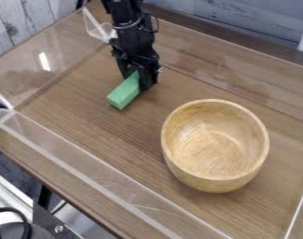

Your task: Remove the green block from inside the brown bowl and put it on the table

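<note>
My gripper (139,78) is clenched on the green block (125,91), tilted, low end at or just above the table (79,131). Block sits approx 10 o'clock from the brown bowl (216,145), well apart, outside it.

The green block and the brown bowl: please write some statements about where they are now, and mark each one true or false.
1. The green block lies inside the brown bowl. False: it is outside the bowl, over to its left above the table.
2. The gripper is shut on the green block. True.
3. The brown bowl is empty. True.
4. The bowl is lying upside down. False: it stands upright with its opening up.
5. The gripper is above the bowl. False: it is off to the bowl's upper left in the picture.
</note>
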Controlling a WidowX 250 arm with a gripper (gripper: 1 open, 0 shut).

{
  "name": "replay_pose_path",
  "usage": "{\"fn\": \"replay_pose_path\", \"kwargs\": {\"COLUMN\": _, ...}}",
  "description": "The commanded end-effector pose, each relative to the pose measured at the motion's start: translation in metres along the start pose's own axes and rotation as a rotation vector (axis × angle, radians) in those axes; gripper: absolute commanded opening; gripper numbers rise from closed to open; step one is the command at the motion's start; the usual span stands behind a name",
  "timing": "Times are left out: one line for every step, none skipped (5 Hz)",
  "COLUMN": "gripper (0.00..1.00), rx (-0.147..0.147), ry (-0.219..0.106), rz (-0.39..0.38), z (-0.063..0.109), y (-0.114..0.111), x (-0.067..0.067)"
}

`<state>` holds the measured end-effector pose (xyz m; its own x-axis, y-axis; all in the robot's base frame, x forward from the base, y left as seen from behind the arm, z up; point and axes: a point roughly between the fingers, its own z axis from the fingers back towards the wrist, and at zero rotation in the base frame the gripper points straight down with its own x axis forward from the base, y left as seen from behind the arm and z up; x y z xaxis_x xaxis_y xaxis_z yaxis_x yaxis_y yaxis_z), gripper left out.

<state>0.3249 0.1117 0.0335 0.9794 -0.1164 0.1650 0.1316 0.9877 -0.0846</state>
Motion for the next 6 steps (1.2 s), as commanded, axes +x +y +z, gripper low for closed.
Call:
{"fn": "replay_pose_path", "kwargs": {"gripper": 0.00, "rx": 0.025, "ry": -0.047, "rz": 0.005, "z": 0.008, "y": 0.003, "x": 0.013}}
{"fn": "replay_pose_path", "kwargs": {"gripper": 0.00, "rx": 0.023, "ry": -0.045, "rz": 0.014, "z": 0.002, "y": 0.000, "x": 0.014}}
{"fn": "replay_pose_path", "kwargs": {"gripper": 0.00, "rx": 0.018, "ry": -0.020, "rz": 0.025, "z": 0.009, "y": -0.004, "x": 0.012}}
{"fn": "replay_pose_path", "kwargs": {"gripper": 0.00, "rx": 0.012, "ry": 0.005, "rz": 0.036, "z": 0.016, "y": -0.008, "x": 0.010}}
{"fn": "replay_pose_path", "kwargs": {"gripper": 0.00, "rx": 0.013, "ry": 0.013, "rz": 0.033, "z": 0.030, "y": -0.013, "x": 0.013}}
{"fn": "replay_pose_path", "kwargs": {"gripper": 0.00, "rx": 0.017, "ry": 0.016, "rz": 0.027, "z": 0.043, "y": -0.019, "x": 0.015}}
